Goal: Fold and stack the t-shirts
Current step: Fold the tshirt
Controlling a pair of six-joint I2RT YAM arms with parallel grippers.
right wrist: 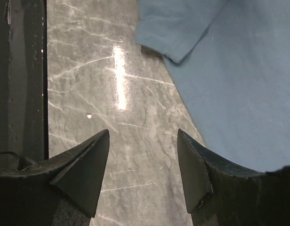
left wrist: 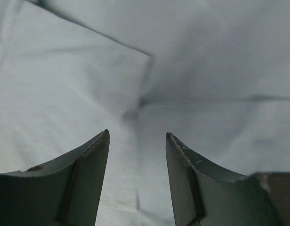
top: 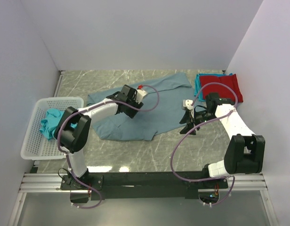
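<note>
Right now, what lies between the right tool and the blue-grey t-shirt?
Only bare marble table. In the right wrist view the right tool hangs open over it, and the blue-grey t-shirt begins just beyond its fingertips.

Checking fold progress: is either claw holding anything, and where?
Nothing is held: left claw open over the blue-grey t-shirt, right claw open above the marble table.

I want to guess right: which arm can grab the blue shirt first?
Left. The left gripper sits right over the blue shirt, jaws open; the right gripper hangs over table beside it.
</note>
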